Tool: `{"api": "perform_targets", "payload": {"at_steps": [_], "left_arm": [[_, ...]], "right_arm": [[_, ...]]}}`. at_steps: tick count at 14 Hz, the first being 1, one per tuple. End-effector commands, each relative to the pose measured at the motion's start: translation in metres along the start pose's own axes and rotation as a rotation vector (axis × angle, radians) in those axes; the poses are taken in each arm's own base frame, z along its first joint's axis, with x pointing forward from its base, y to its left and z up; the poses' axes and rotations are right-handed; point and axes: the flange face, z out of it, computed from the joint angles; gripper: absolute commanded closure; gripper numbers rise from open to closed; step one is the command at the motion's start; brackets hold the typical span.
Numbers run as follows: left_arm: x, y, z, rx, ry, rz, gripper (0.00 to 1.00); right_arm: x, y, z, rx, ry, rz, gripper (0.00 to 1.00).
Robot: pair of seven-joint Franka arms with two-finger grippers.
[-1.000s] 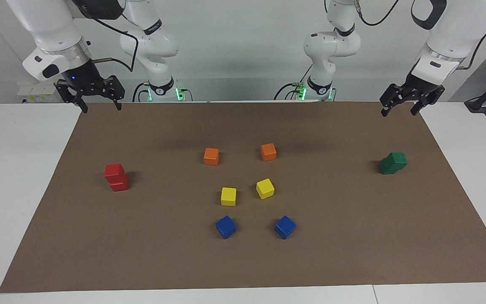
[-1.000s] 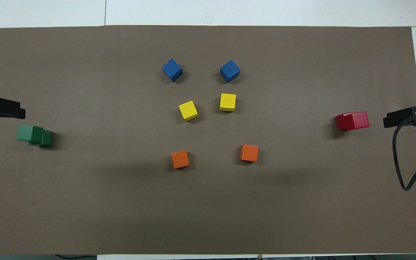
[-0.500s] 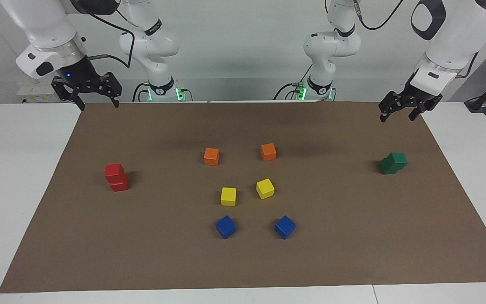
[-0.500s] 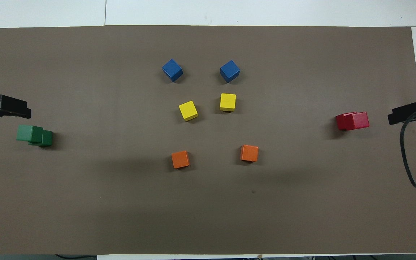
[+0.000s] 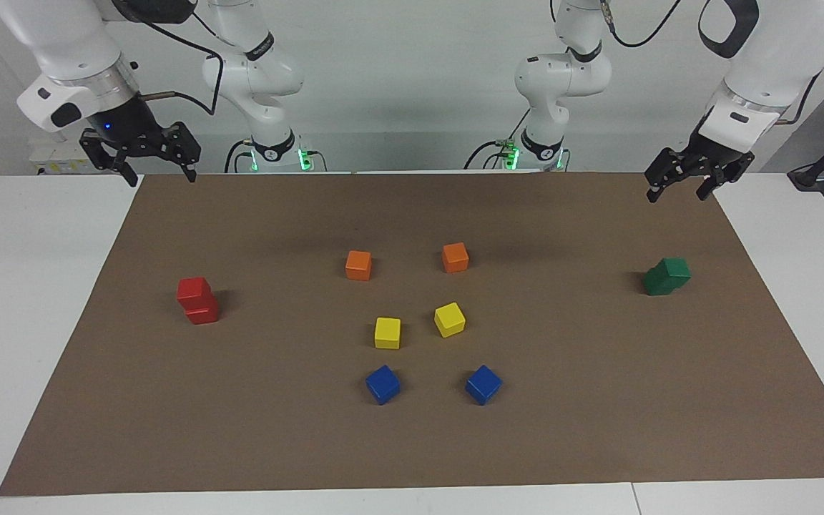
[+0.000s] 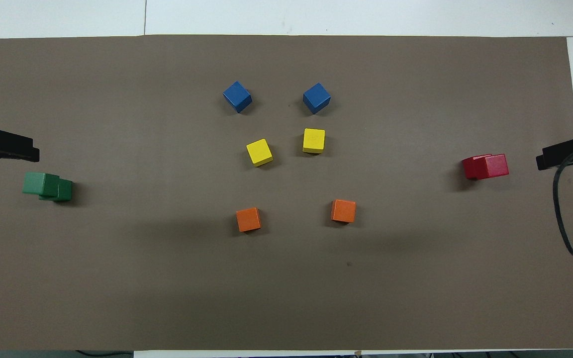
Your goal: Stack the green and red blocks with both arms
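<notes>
Stacking looks done to me: on the brown mat (image 5: pixel 412 443) my red blocks (image 5: pixel 197 300) stand one on the other at nine o'clock of the facing view, the green blocks (image 5: pixel 666 276) likewise at three, so I judge only parking remains. My right gripper (image 5: pixel 157 170) at ten o'clock and left gripper (image 5: pixel 677 189) at two hang released and empty. Since a second ago the right has drawn up and outward; the left barely shifted.

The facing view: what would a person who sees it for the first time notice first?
Two small stacks stand out: the two bright red glossy cubes, one on the other, toward the right arm's end of the brown mat, and the two dark green glossy cubes stacked toward the left arm's end. Between them lie single orange, yellow and blue cubes in pairs. The black right gripper and left gripper hang open, empty, over the mat's corners nearest the robots.
</notes>
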Motion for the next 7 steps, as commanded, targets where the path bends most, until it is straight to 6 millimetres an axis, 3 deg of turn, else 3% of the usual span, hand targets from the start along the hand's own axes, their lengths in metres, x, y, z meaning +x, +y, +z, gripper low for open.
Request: {"api": "perform_targets", "payload": {"at_steps": [1, 7], "left_arm": [[-0.002, 0.0, -0.008, 0.01, 0.02, -0.007, 0.0], [-0.001, 0.001, -0.008, 0.01, 0.02, -0.004, 0.0]], "right_arm": [[0.002, -0.002, 0.008, -0.006, -0.035, 0.038, 0.0], [0.001, -0.002, 0.023, -0.004, -0.061, 0.05, 0.0]]}}
